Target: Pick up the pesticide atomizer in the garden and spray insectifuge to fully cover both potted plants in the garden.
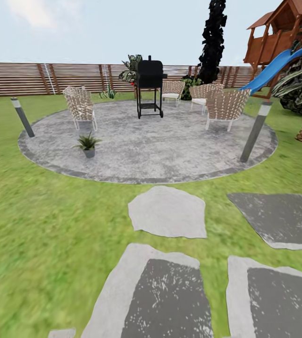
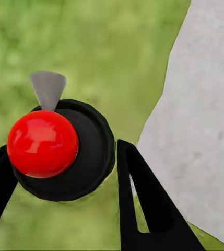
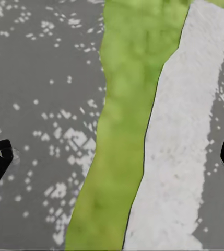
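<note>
Gripping pesticide atomizer point(image 2: 59, 151) in left gripper point(image 2: 65, 172) | right gripper point(image 3: 112, 157) spread wide, holding nothing

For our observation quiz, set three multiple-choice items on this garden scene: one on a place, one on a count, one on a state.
1. Where does the potted plant stand?
A on the patio
B on the lawn
C on a stepping stone

2. How many chairs stand around the grill?
A two
B four
C six

3. How do the right jaws stand?
A shut on a bottle
B shut on nothing
C wide open

Key:
1 A: its pot sits on the grey paving, near the left rim.
2 B: four woven chairs stand on the patio.
3 C: the two tips sit at opposite edges of the right wrist view, with stone and grass between them.
</note>
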Controlling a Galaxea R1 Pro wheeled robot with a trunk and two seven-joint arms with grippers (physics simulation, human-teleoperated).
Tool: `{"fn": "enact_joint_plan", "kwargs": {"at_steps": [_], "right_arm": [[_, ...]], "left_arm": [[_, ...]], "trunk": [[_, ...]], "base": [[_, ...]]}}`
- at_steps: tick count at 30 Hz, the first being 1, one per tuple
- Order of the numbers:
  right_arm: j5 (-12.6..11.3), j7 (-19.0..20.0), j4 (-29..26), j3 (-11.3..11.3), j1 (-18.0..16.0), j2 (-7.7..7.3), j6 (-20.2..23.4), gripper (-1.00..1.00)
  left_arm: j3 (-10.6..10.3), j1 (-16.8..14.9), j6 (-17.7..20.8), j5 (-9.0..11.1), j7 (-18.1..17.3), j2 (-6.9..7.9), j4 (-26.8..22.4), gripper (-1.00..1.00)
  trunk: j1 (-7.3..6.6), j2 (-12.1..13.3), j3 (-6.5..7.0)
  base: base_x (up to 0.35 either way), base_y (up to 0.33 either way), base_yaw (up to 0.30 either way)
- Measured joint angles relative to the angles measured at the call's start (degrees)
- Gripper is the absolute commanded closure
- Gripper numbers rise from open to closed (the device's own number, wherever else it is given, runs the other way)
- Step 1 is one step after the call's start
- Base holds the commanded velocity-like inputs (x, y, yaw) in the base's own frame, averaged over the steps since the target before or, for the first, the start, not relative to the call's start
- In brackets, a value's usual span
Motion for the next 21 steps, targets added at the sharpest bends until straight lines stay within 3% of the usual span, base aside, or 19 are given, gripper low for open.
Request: {"fn": "enact_joint_plan", "kwargs": {"at_steps": [21], "right_arm": [[0.02, 0.03, 0.00, 0.00, 0.00, 0.00, 0.00, -1.00]], "left_arm": [[0.02, 0.00, 0.00, 0.00, 0.00, 0.02, 0.00, 1.00]], "trunk": [[0.00, 0.00, 0.00]], "base": [[0.339, 0.000, 0.000]]}}
